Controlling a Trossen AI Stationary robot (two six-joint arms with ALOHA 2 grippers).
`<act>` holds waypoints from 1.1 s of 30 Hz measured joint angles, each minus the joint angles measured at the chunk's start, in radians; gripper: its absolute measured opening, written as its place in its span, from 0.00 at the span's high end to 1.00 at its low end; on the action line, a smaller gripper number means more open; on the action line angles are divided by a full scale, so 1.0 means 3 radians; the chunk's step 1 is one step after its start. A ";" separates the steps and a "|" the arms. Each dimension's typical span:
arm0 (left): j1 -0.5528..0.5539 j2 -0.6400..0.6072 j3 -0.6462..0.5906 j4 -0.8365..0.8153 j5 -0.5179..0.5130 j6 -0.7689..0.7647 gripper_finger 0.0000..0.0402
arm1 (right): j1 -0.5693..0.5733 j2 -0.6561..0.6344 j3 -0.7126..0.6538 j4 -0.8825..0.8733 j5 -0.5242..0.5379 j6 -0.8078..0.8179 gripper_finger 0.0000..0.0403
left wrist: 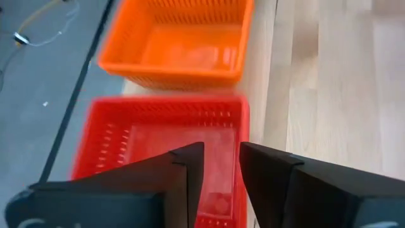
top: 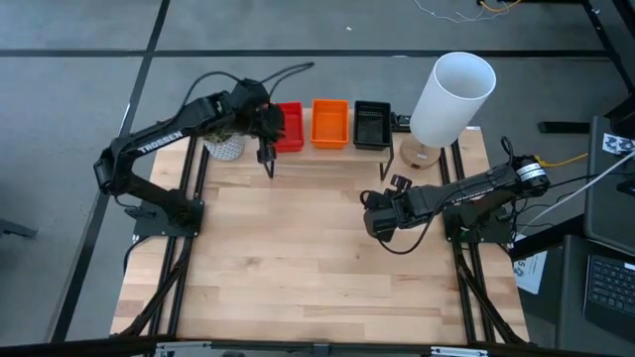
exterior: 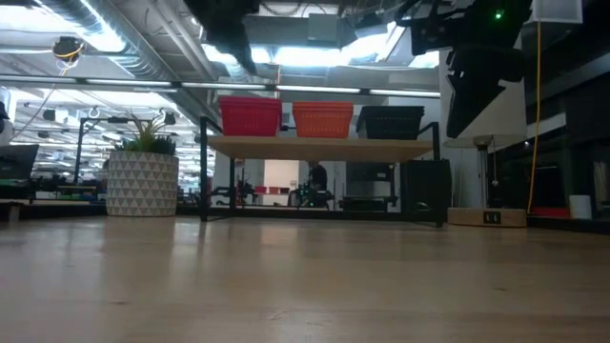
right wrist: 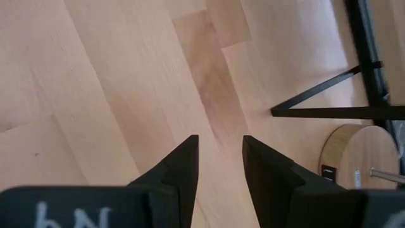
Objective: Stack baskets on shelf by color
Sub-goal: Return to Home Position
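Since every basket in view sits on the shelf, sorting looks done and neither arm carries anything. Biggest first: the table point(top: 298, 258), bare wood across the middle, nothing there to pick. At its far edge stands the shelf point(exterior: 319, 148), a plank on thin black legs, which lifts the piles off the table in one row. A lamp point(top: 451, 94) with a white shade stands just beside the shelf's black end. The left arm reaches over the red end. The right arm is folded low over the table's right half, well apart from the shelf, likely parked out of the way. A plant point(exterior: 143, 191) in a patterned pot stands beside the red end.

One colour per spot: red pile point(exterior: 250, 115), orange pile point(exterior: 322, 119), black pile point(exterior: 391, 121), side by side. How many per pile cannot be told.

Over the red pile hangs the left gripper point(left wrist: 221, 152), fingers slightly parted with nothing between them, so the pile rests on its own. Going home likely means lifting clear first so the fingers don't snag the rim. Facing bare table is the right gripper point(right wrist: 220, 142), fingers apart, empty.
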 joint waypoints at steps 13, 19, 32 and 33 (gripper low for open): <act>-0.0235 -0.0127 0.0903 -0.1339 -0.0301 -0.0843 0.76 | 0.0020 0.0000 0.0001 0.0013 -0.0113 -0.0142 0.70; -0.0301 -0.0766 0.0234 -0.1218 0.0119 -0.1018 0.76 | 0.0118 0.0000 -0.0056 0.0120 -0.0122 0.0004 0.70; -0.0626 -0.3323 -0.2776 0.1161 0.0345 -0.1881 0.76 | 0.0111 0.0000 -0.0379 0.0527 -0.0332 0.0007 0.70; -0.0687 -0.3472 -0.2958 0.1410 0.0294 -0.1888 0.76 | 0.0103 0.0000 -0.0379 0.0539 -0.0326 0.0006 0.70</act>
